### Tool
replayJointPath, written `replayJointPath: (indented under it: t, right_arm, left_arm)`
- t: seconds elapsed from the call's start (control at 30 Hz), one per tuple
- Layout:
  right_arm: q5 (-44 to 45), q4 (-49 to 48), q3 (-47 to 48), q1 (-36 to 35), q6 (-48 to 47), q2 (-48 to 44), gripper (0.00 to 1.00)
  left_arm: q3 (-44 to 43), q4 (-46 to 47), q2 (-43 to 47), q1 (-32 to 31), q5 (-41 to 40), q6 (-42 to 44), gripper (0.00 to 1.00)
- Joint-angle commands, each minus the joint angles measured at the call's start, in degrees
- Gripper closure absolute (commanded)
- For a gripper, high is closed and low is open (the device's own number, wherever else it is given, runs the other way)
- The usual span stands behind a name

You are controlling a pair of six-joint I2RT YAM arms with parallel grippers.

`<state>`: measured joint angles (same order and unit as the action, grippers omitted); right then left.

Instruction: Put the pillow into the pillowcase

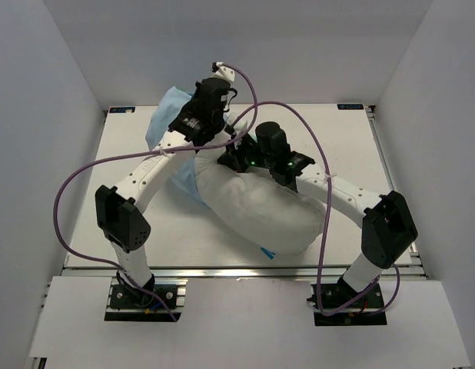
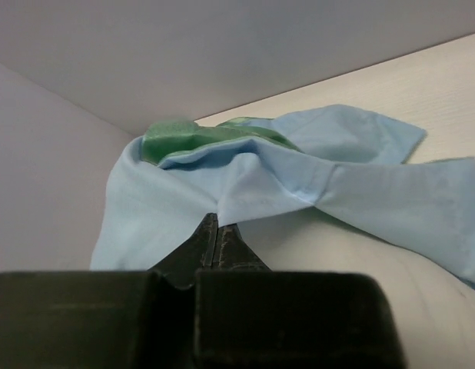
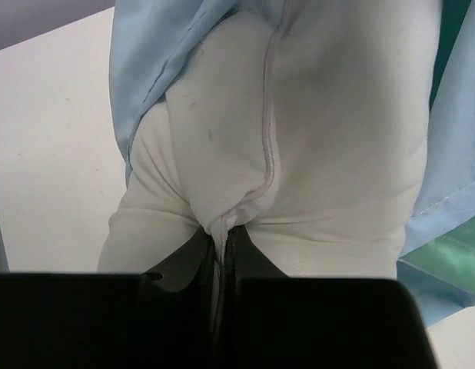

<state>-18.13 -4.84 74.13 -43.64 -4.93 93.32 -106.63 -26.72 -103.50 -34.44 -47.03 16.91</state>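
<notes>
The white pillow (image 1: 260,207) lies across the middle of the table, its blue tag at the near corner. Its far end sits inside the pillowcase (image 1: 170,115), a light blue cloth with a green face, bunched at the back left. My left gripper (image 2: 216,219) is shut on the light blue edge of the pillowcase (image 2: 245,181) and holds it up. My right gripper (image 3: 222,231) is shut on a pinch of the pillow (image 3: 330,138) at its seam, with pillowcase cloth (image 3: 161,54) hanging over the pillow on both sides.
The white table (image 1: 130,223) has raised walls at the back and sides. A purple cable (image 1: 76,177) loops out from each arm over the table.
</notes>
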Motion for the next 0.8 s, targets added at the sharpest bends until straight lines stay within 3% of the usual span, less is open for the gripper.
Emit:
replayJointPath:
  t: [0.0,0.2,0.37,0.57,0.77]
  right_arm:
    - [-0.33,-3.67,-0.56,-0.57,-2.61,-3.22,1.00]
    - [6.96,-8.69,-2.15,-0.66,-6.06,-15.16,1.00]
    - [12.13,-17.47,-5.74,-0.57,-2.99,-20.80,1.00]
    - [21.78,-28.79,-8.74,-0.40,3.51,-18.35,1.00]
    - [26.12,-25.48,3.98,2.94,9.40,-9.75,1.00]
  left_arm:
    - [0.80,2.19,6.02,-3.61,7.53,-0.30,1.00]
    - [3.44,0.45,15.60,-7.05,19.58,-2.57,1.00]
    - [5.81,-0.62,21.31,-7.93,36.19,-8.27,1.00]
    - [13.01,3.68,25.80,-8.54,54.03,-15.75,1.00]
    - [22.59,8.43,27.65,-13.28,58.97,-20.68,1.00]
